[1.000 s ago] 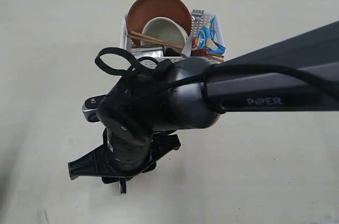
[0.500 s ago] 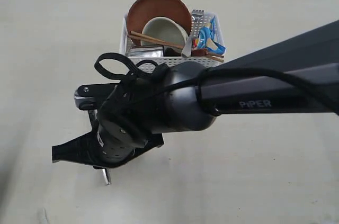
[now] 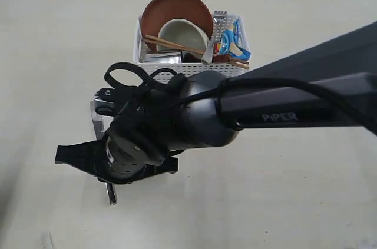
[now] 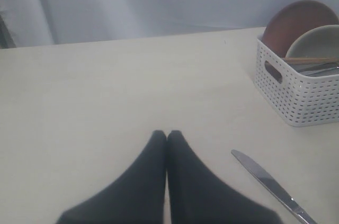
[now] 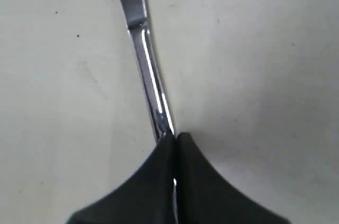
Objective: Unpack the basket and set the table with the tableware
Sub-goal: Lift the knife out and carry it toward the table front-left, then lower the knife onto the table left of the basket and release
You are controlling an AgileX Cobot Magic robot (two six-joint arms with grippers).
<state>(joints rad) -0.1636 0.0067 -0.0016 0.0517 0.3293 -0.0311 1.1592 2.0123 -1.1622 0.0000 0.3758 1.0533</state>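
Observation:
My right gripper [image 5: 176, 138] is shut on the handle end of the steel knife [image 5: 145, 70], whose blade runs out over the pale table [image 5: 265, 49]. In the exterior view the right arm [image 3: 177, 119] hangs left of and in front of the white basket [image 3: 194, 69], and the knife's handle end pokes out below it. The basket holds the brown plate [image 3: 171, 10], off-white bowl [image 3: 182, 31], chopsticks [image 3: 177, 44], steel cup [image 3: 162, 56] and wooden spoon [image 3: 224, 57]. My left gripper [image 4: 167, 135] is shut and empty, well above the table, with the knife [image 4: 270, 184] beside it.
A blue snack packet [image 3: 232, 40] and a perforated steel utensil [image 3: 219, 22] stand at the basket's right end. The right arm's long dark link [image 3: 306, 96] crosses the right half of the exterior view. The left wrist view shows a grey backdrop [image 4: 159, 1] behind the table's far edge.
The right gripper has carried the knife further left and turned it, so its handle end now shows further left. The basket's contents have not moved.

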